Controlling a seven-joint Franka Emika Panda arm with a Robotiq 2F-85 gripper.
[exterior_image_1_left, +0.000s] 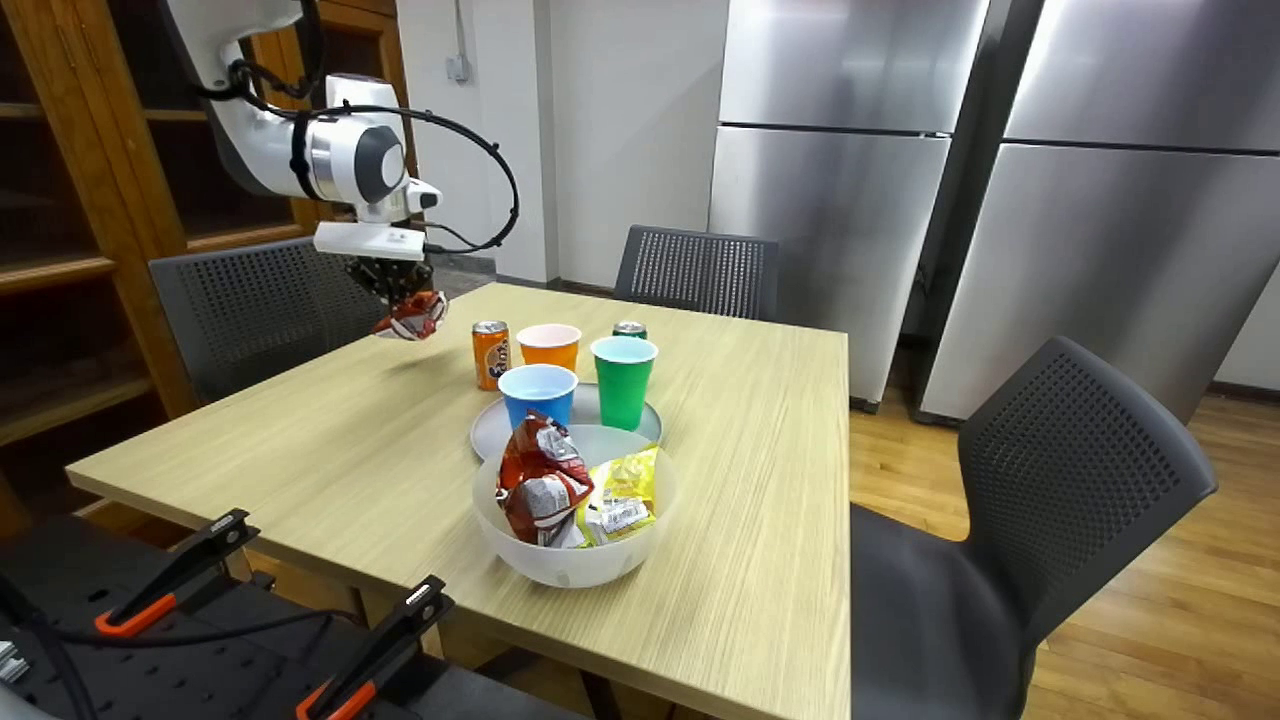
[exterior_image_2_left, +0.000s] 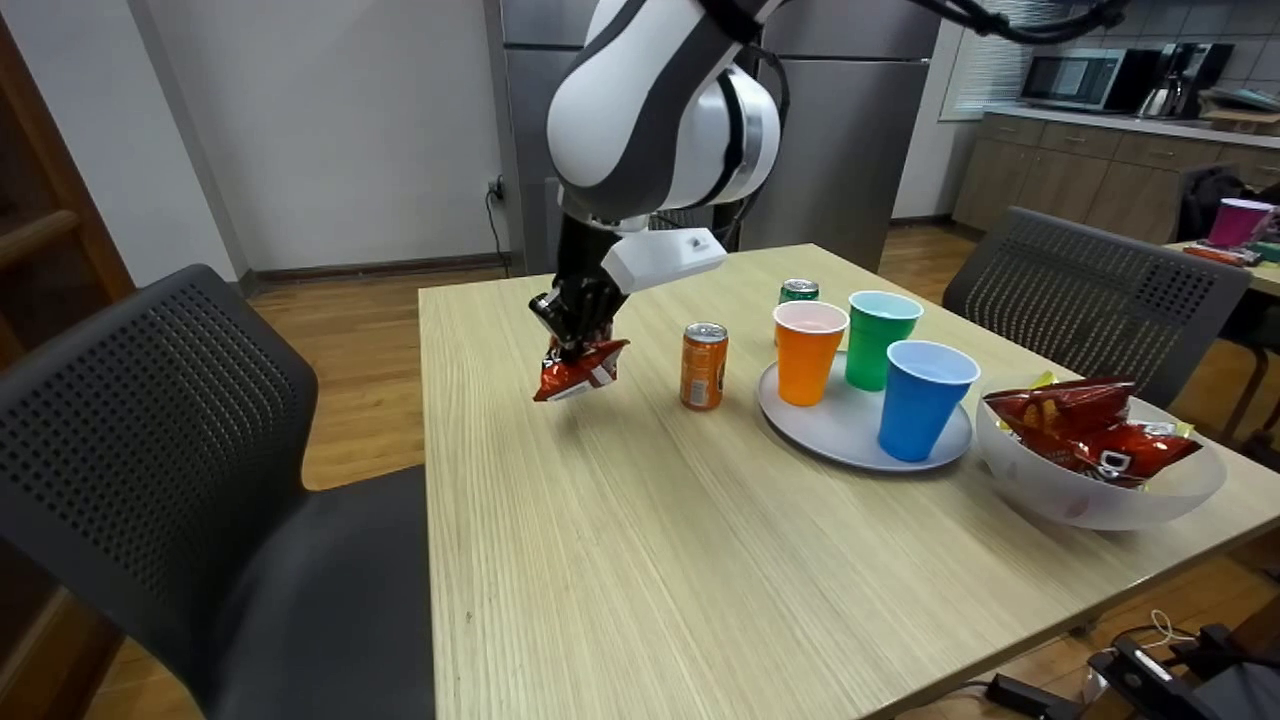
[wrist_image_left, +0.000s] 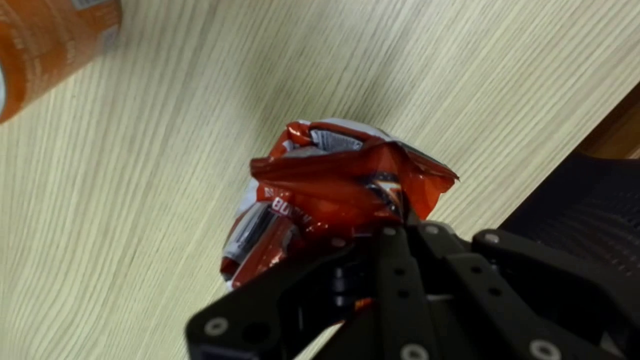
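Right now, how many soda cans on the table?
2. Orange can standing beside the plate; green can partly hidden behind the orange cup in an exterior view. Others could be hidden.

The gray plate (exterior_image_2_left: 840, 428) supports an orange cup (exterior_image_2_left: 808, 362), a green cup (exterior_image_2_left: 877, 345) and a blue cup (exterior_image_2_left: 920, 408), all upright. The orange Fanta can (exterior_image_1_left: 491, 358) stands upright near the plate. Two metal-faced refrigerators (exterior_image_1_left: 835, 230) stand in the background, a gap between them. On the counter (exterior_image_2_left: 1090, 119), the microwave (exterior_image_2_left: 1070, 79) sits beside the coffee maker (exterior_image_2_left: 1196, 76).
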